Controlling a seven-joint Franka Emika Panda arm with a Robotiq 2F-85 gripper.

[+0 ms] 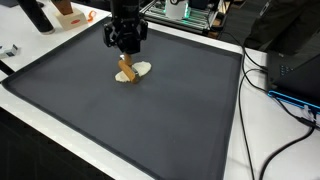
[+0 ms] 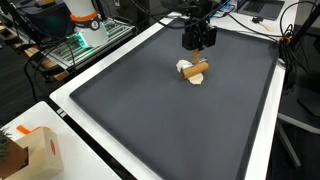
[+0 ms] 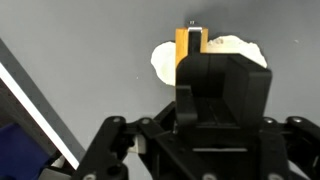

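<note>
A dark mat [image 1: 150, 120] covers my counter [image 1: 233, 140]; cables [image 1: 278, 92] trail at right, a cardboard box [image 2: 36, 150] sits lower left.

Beneath the matt black gripper [image 1: 126, 58], the stick [image 1: 127, 73] looks like smooth bare wood, the pale patch [image 1: 142, 68] like flattened dough, the dark mat [image 1: 150, 120] dull.

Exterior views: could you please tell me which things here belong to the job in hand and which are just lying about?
In hand:
- claw, shut on the wooden dough roller's handle
- pale disc under the roller
- dark mat beneath both

Lying about:
- box off the mat
- cables beside the mat
</note>
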